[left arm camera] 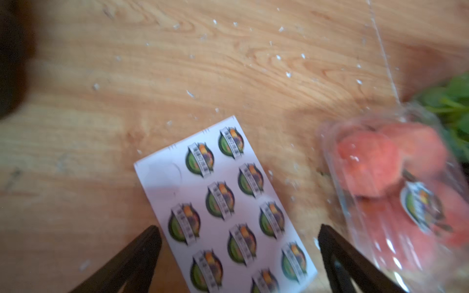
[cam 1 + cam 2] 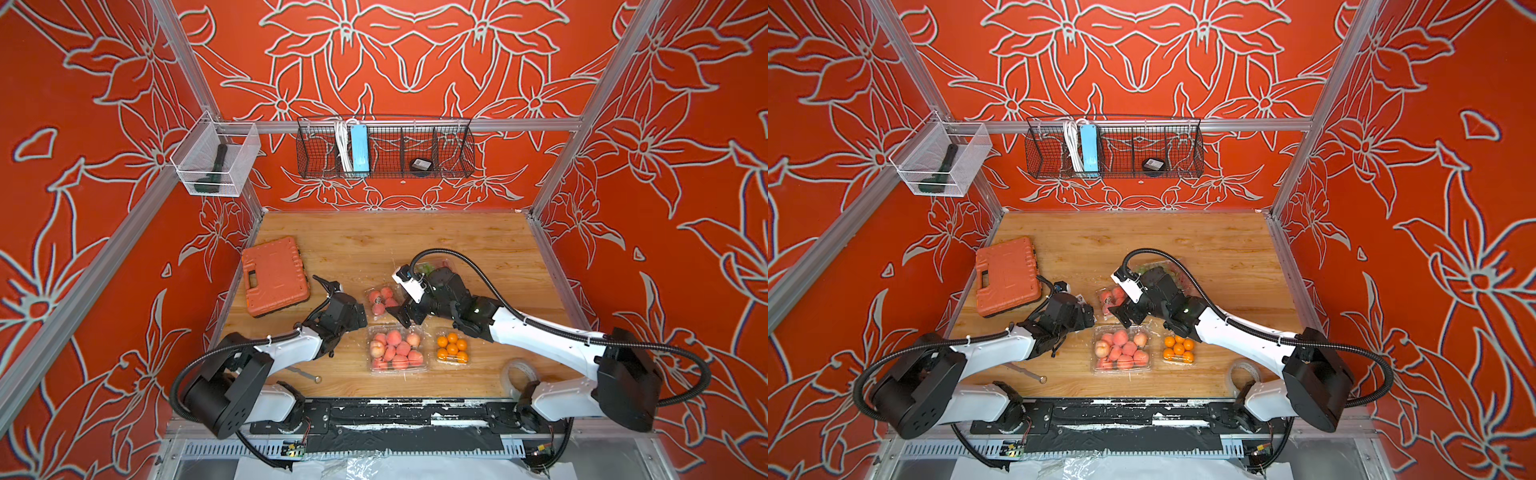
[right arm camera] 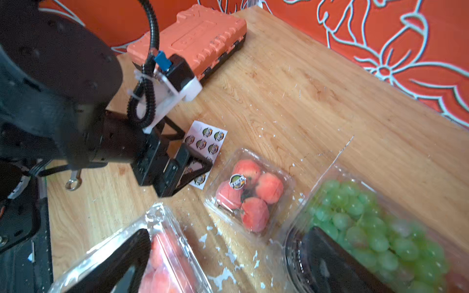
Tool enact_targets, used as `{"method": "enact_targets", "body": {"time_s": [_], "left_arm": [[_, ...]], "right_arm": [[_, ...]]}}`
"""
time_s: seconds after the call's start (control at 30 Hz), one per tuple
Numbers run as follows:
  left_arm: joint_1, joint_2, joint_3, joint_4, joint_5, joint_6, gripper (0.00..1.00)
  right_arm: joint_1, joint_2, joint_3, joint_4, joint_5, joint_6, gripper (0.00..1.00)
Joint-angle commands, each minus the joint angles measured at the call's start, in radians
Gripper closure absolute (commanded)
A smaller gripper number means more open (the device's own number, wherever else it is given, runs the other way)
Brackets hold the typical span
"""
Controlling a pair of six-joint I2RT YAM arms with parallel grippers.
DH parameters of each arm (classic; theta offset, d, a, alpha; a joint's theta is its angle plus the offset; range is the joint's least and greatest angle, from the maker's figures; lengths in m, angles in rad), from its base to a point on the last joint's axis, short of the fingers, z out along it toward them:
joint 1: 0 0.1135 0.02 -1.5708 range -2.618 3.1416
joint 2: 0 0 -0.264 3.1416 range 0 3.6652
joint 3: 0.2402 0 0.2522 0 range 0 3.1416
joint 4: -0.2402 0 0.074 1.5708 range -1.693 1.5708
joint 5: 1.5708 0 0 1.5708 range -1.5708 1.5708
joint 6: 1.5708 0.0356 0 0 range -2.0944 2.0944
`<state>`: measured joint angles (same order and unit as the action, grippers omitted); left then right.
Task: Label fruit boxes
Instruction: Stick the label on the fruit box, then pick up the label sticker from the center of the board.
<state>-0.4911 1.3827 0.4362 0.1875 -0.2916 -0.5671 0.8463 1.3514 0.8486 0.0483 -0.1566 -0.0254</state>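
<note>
Four clear fruit boxes stand on the wooden table. The small peach box [image 2: 380,299] [image 3: 250,192] carries a round sticker [image 3: 237,181] on its lid. The large peach box [image 2: 397,349] and the orange box [image 2: 452,349] sit nearer the front. My right arm mostly covers the grape box [image 2: 434,266] [image 3: 368,223] in both top views. My left gripper [image 1: 238,236] [image 2: 360,314] is open over the white sticker sheet [image 1: 223,210], which lies flat beside the small peach box. My right gripper [image 3: 228,243] [image 2: 401,318] is open and empty, between the large peach box [image 3: 162,253] and the grapes.
An orange tool case [image 2: 274,276] lies at the table's left side. A tape roll [image 2: 517,374] sits front right and a metal wrench [image 2: 307,376] front left. A wire basket [image 2: 384,147] and a white mesh bin [image 2: 214,160] hang on the frame.
</note>
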Motion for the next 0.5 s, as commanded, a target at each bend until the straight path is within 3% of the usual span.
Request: {"method": "enact_targets", "body": {"time_s": [0.0, 0.13, 0.33, 0.47], "left_arm": [[-0.007, 0.094, 0.036, -0.029, -0.076, -0.048, 0.02], [-0.039, 0.179, 0.068, -0.065, -0.145, -0.088, 0.02], [-0.194, 0.274, 0.177, -0.367, -0.342, -0.261, 0.02], [-0.251, 0.297, 0.203, -0.495, -0.34, -0.337, 0.02]], "right_arm": [[-0.001, -0.049, -0.03, 0.014, 0.006, 0.019, 0.01], [0.0, -0.101, -0.068, 0.025, -0.021, 0.026, 0.02], [-0.001, -0.176, -0.132, 0.042, -0.079, 0.048, 0.02], [0.005, -0.223, -0.161, 0.032, -0.12, 0.068, 0.02]]}}
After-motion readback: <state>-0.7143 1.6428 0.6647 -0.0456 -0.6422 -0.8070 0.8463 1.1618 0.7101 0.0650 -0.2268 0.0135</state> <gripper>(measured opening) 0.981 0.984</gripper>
